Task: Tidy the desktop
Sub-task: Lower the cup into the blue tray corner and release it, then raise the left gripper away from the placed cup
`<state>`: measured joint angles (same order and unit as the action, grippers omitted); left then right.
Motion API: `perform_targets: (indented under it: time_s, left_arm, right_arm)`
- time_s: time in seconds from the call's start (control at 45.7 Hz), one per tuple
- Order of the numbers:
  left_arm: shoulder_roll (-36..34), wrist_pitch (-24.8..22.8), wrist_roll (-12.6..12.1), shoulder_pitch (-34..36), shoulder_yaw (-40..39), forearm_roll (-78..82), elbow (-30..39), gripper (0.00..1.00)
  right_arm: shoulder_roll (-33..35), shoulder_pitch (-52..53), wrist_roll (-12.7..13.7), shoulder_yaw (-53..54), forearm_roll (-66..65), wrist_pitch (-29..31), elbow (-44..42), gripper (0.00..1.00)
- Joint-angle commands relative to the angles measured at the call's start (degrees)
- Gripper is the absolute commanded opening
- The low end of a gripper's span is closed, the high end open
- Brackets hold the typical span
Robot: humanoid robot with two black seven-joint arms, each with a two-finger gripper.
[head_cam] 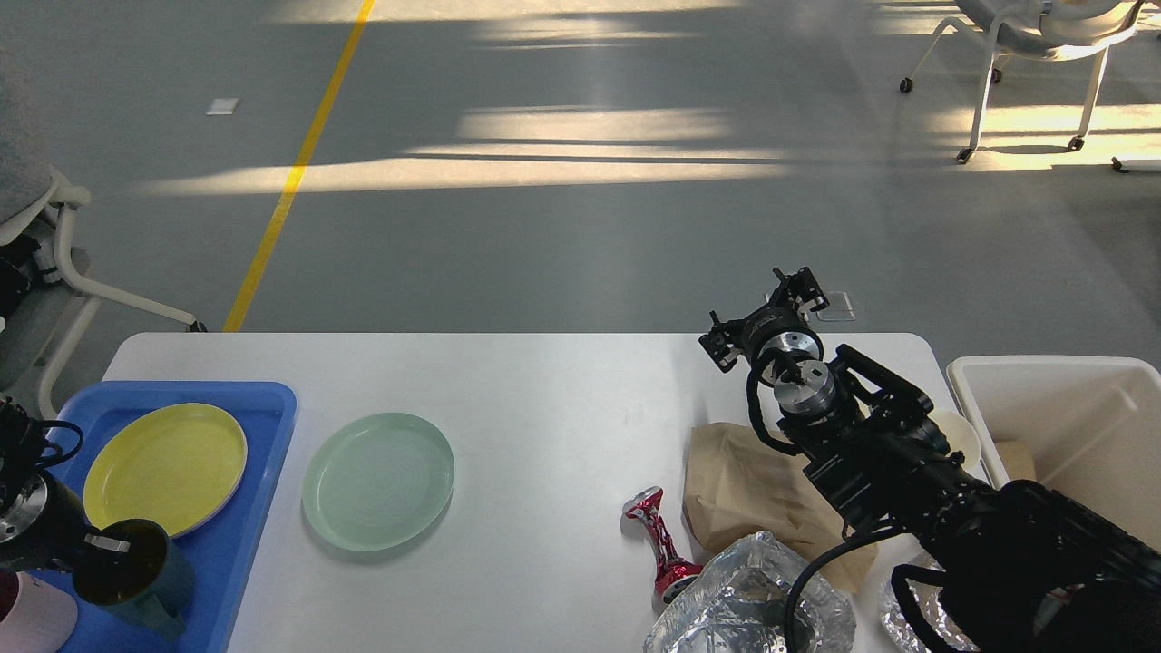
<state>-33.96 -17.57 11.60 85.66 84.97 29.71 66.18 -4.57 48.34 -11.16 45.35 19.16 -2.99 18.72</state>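
Your left gripper (98, 544) grasps the cup (131, 580) over the tray (263, 453), counter's (544, 408) near-left corner — right gripper (766, 317) at the far edge, jaws' state unclear.

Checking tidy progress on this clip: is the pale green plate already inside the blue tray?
No. The pale green plate lies on the bare desktop, just right of the blue tray, which holds the yellow plate.
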Motion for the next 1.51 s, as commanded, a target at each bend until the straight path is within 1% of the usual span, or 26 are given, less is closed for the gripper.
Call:
perform_targets:
  time_s: [0.0,0.131,0.219,0.306,0.372,0.416,0.481,0.613,0.722,0.788,0.831,0.897,0.963,1.138,1.291,1.356,1.488]
  left_arm:
    - [0.12,1.48,-0.08,-1.11,0.02,0.08,0.09,0.01]
    - [0.30,1.57,-0.17,-2.08,0.02,0.08,0.09,0.08]
    - [0.30,1.48,-0.17,-2.26,0.02,0.08,0.09,0.18]
    - [0.30,1.48,-0.08,-2.34,-0.07,0.08,0.09,0.32]
    - [0.12,1.48,-0.08,-2.26,0.02,0.08,0.09,0.39]
    - [0.12,1.40,0.00,-2.26,-0.07,0.08,0.09,0.47]
    - [0.12,1.22,0.00,-2.26,-0.07,0.08,0.09,0.57]
    - [-0.14,0.78,0.44,-1.73,-0.15,0.00,0.44,0.72]
    - [-0.76,0.61,0.62,-1.11,-0.15,0.00,0.97,0.80]
    - [-1.55,-0.01,0.71,-0.24,-0.15,-0.09,1.06,0.82]
    - [-1.90,-1.41,0.71,0.90,-0.15,-0.09,1.06,0.84]
    - [-2.51,-5.18,0.79,3.45,-0.33,-0.18,1.23,0.85]
    - [-3.48,-10.63,1.41,6.78,-0.59,-0.27,1.58,0.86]
    - [-4.54,-26.18,6.41,18.29,-0.77,-0.79,1.59,0.86]
    - [-4.80,-36.74,9.76,29.81,-2.35,-2.28,1.67,0.86]
    - [-4.71,-37.43,10.37,34.55,-3.14,-3.95,1.67,0.86]
    - [-4.19,-37.43,10.37,42.99,-4.19,-7.47,1.67,0.86]
  right_arm:
    - [0.00,0.00,0.00,0.00,0.00,0.00,0.00,1.00]
    - [0.00,0.00,0.00,0.00,0.00,-0.09,0.00,1.00]
    - [0.00,0.00,0.00,0.00,0.00,0.00,0.00,1.00]
    - [0.00,0.00,0.00,0.00,0.00,0.00,0.00,1.00]
    - [0.00,0.00,0.00,0.00,0.00,0.00,0.00,1.00]
    - [0.00,0.00,0.00,0.00,0.00,0.00,0.00,1.00]
    - [0.00,0.00,0.00,0.00,0.00,0.00,0.00,1.00]
    - [0.00,0.00,0.00,0.00,0.00,-0.09,0.00,1.00]
    - [0.00,0.00,0.00,0.00,0.00,-0.09,0.00,1.00]
    - [0.00,0.00,0.00,0.00,0.00,-0.09,0.00,1.00]
    - [0.00,0.00,0.00,0.00,0.00,0.00,0.00,1.00]
    - [0.00,0.00,0.00,0.00,0.00,0.00,0.00,1.00]
    - [0.00,0.00,0.00,0.00,0.00,0.00,0.00,1.00]
    - [0.00,0.00,0.00,0.00,0.00,0.00,0.00,1.00]
    - [0.00,0.00,0.00,0.00,0.00,0.00,-0.08,1.00]
    - [0.00,0.00,0.00,0.00,0.00,0.00,0.00,1.00]
    - [0.00,0.00,0.00,0.00,0.00,-0.09,0.00,1.00]
